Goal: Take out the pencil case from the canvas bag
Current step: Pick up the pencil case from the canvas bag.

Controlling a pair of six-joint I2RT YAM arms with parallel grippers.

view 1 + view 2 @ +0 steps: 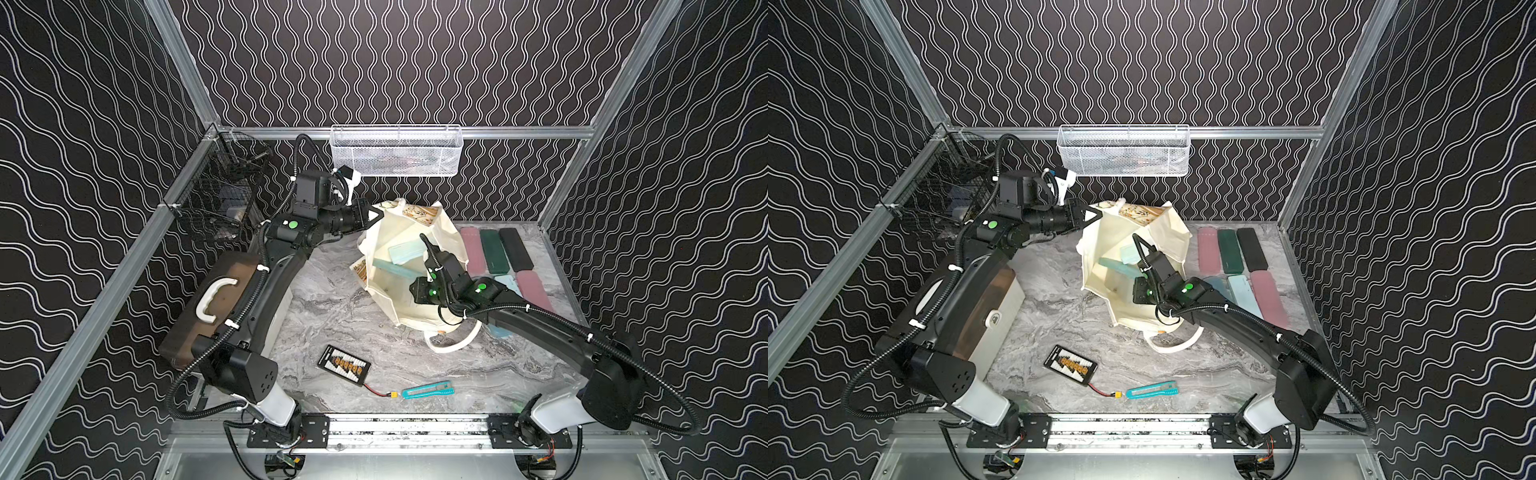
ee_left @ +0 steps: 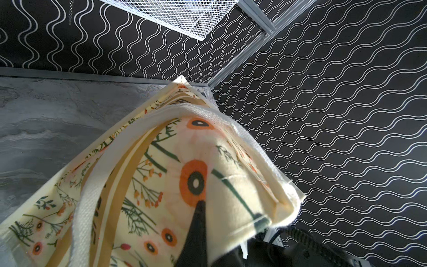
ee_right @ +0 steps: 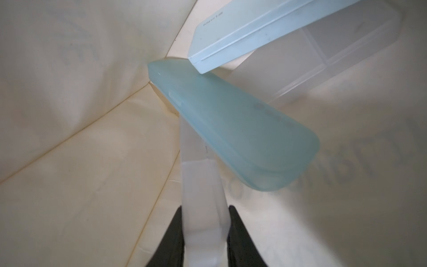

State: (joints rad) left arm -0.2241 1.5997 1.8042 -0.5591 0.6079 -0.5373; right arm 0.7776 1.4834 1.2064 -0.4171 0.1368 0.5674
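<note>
The cream canvas bag (image 1: 384, 291) (image 1: 1113, 303) stands open-mouthed in the middle of the marble table in both top views. My left gripper (image 1: 376, 216) (image 2: 231, 215) is shut on the bag's printed rim at its far left corner and holds it up. My right arm (image 1: 478, 286) reaches down into the bag's mouth. In the right wrist view my right gripper (image 3: 205, 209) is shut on a frosted white pencil case (image 3: 203, 182). A teal case (image 3: 231, 129) (image 1: 395, 270) and a light blue case (image 3: 231, 39) (image 1: 405, 251) lie deeper inside the bag.
Several pencil cases lie in rows on the table right of the bag, among them a pink one (image 1: 471, 249), a green one (image 1: 492, 251) and a black one (image 1: 515, 249). A white mesh basket (image 1: 395, 149) hangs on the back wall. A connector board (image 1: 344, 365) and teal knife (image 1: 428, 390) lie in front.
</note>
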